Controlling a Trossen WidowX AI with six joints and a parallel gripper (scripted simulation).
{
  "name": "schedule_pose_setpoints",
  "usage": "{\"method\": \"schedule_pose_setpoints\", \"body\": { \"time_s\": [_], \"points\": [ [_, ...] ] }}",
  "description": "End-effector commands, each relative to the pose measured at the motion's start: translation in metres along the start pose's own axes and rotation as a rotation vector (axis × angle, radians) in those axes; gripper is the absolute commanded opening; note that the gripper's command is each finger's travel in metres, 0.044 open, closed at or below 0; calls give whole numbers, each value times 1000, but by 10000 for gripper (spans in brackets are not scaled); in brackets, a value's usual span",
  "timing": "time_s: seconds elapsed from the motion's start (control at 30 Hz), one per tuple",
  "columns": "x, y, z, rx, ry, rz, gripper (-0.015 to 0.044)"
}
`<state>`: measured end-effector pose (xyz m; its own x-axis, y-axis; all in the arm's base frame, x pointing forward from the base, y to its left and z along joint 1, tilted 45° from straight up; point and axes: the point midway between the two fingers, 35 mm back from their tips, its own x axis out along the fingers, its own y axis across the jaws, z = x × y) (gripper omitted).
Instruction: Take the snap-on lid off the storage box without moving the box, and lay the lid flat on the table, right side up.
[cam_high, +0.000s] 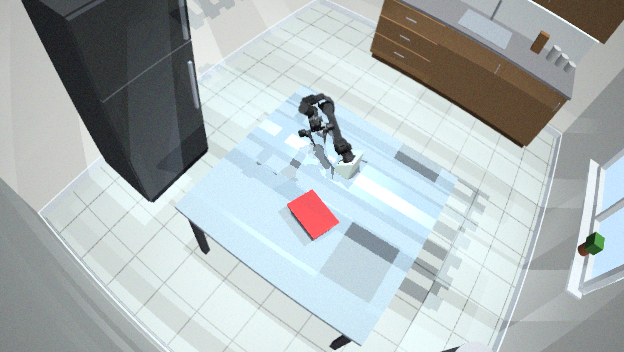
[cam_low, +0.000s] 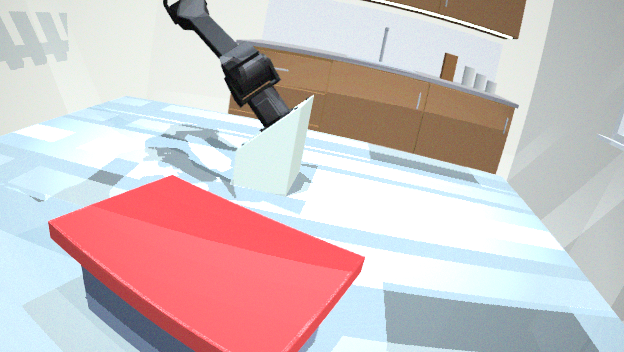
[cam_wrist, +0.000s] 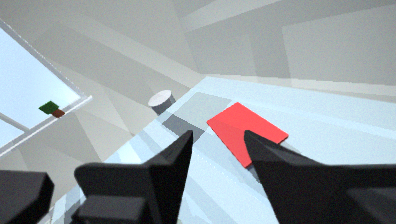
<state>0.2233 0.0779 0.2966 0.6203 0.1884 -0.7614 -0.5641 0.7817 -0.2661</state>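
Observation:
The red lid (cam_high: 313, 215) (cam_low: 215, 250) (cam_wrist: 237, 120) lies right side up on top of the storage box, overhanging its walls. The dark blue-grey box (cam_low: 112, 305) stands on the table (cam_high: 240, 200) (cam_low: 425, 260), mostly hidden under the lid. My gripper (cam_high: 319, 143) (cam_wrist: 218, 134) is partly open with nothing between its fingers. It is above the table near the arm's base, well apart from the lid. In the wrist view one fingertip overlaps the lid only in the picture. The gripper is outside the exterior view.
The arm rises from a pale wedge-shaped base (cam_high: 347, 170) (cam_low: 270, 160) behind the box. A black fridge (cam_high: 145, 100) stands on the floor beyond the table's left side. Brown kitchen cabinets (cam_high: 465, 80) (cam_low: 370, 120) stand behind the table. Shadows lie across the table top.

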Motion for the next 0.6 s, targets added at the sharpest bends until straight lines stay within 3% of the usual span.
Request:
{"method": "schedule_pose_setpoints", "body": {
  "time_s": [0.0, 0.27, 0.57],
  "points": [
    [63, 0, -8, 344, 157, -92, 235],
    [128, -1, -22, 740, 230, -333, 235],
    [182, 6, -44, 1089, 157, -617, 235]
  ]
}}
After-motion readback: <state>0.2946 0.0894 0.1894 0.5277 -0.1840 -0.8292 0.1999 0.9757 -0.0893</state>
